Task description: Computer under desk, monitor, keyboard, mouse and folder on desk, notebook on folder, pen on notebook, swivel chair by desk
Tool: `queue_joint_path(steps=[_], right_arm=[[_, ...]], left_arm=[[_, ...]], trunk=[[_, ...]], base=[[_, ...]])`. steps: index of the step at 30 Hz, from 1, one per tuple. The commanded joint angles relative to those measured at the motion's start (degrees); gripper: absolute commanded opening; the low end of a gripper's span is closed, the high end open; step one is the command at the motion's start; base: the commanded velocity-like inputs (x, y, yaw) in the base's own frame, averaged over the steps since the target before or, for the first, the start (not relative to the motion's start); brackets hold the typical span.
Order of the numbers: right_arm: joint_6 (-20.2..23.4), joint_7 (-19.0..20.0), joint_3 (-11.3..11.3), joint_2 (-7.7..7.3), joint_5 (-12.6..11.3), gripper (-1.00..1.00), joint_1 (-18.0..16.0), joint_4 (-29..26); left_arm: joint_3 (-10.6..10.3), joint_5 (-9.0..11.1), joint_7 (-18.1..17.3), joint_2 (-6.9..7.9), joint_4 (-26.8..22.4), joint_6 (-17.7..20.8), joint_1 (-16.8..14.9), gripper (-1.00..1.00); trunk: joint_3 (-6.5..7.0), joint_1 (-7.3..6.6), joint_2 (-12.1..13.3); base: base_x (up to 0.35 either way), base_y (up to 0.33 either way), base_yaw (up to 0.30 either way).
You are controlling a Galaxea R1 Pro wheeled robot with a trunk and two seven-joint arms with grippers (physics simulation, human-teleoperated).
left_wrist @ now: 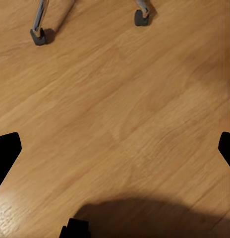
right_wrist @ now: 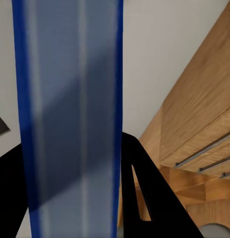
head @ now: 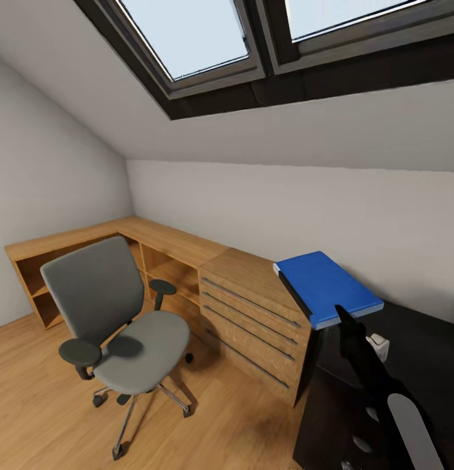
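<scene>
Beside the desk, raised right arm's fingers clamp the blue folder

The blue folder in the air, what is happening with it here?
The right gripper holds the blue folder up by its edge, above the black surface at the right. The swivel chair stands with its seat bare beside the wooden desk. The left gripper is open, facing the floor.
</scene>
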Motion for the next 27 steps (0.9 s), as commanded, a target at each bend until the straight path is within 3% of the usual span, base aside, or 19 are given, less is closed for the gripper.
queue_joint_path(steps=[1,7,27], right_arm=[[0.28,-0.16,-0.12,0.01,-0.5,-1.0,-0.05,-0.04],[0.23,-1.86,-0.22,-0.07,-0.43,-1.0,-0.05,0.38],[-2.65,-2.1,-1.14,-0.26,-0.41,-1.0,-0.13,1.83]], left_arm=[[0.47,-0.29,-0.39,-0.07,-0.04,-0.02,-0.03,1.0],[0.47,-0.49,-0.39,-0.14,-0.02,0.02,-0.03,1.0],[0.47,-0.65,-0.39,-0.33,-0.04,-0.02,-0.03,1.0]], trunk=[[0.05,-0.23,0.37],[0.73,-1.55,2.78],[2.96,-5.94,10.8]], base=[[0.0,0.0,-0.167],[0.0,0.0,-0.176],[0.0,0.0,-0.177]])
